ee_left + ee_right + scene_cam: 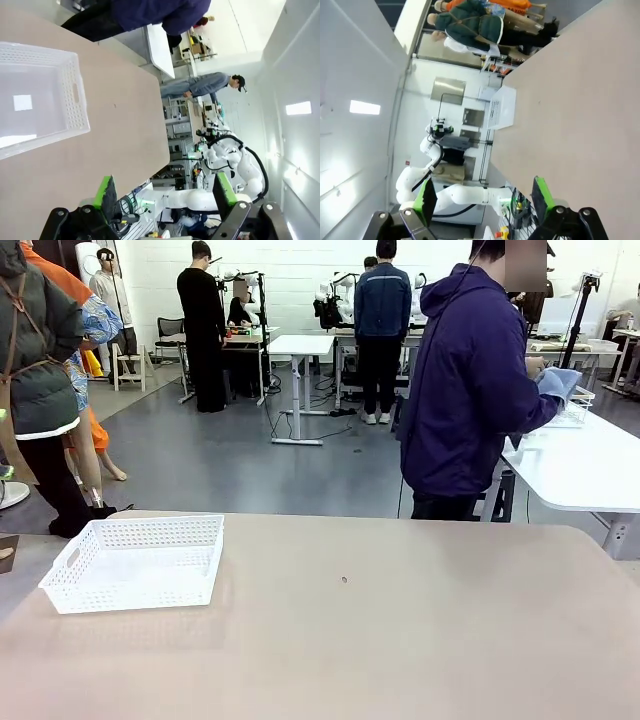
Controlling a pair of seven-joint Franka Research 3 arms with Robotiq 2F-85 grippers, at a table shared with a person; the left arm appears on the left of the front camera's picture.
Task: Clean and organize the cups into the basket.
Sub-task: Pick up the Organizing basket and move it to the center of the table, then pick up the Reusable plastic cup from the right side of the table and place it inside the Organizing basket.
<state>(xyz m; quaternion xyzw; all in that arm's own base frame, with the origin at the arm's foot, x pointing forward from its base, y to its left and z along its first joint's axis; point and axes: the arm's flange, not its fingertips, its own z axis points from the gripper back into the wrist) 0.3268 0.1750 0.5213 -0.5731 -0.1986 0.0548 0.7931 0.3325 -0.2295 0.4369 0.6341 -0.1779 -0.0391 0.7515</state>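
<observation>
The white lattice basket (135,562) lies empty on the left part of the beige table; the left wrist view shows the basket (35,97) from above and the right wrist view shows the basket (501,108) far off. The cups are out of view. A person in a dark blue jacket (468,390) stands beyond the far edge, turned to a side table, holding a light blue cloth (557,383). My left gripper (165,192) is open with nothing between its green pads. My right gripper (484,192) is open and empty too.
A white side table (590,465) stands at the far right with a white wire-frame basket (575,410) on it. A small dark speck (344,580) marks the middle of the beige table (400,640). Other people stand farther back in the room.
</observation>
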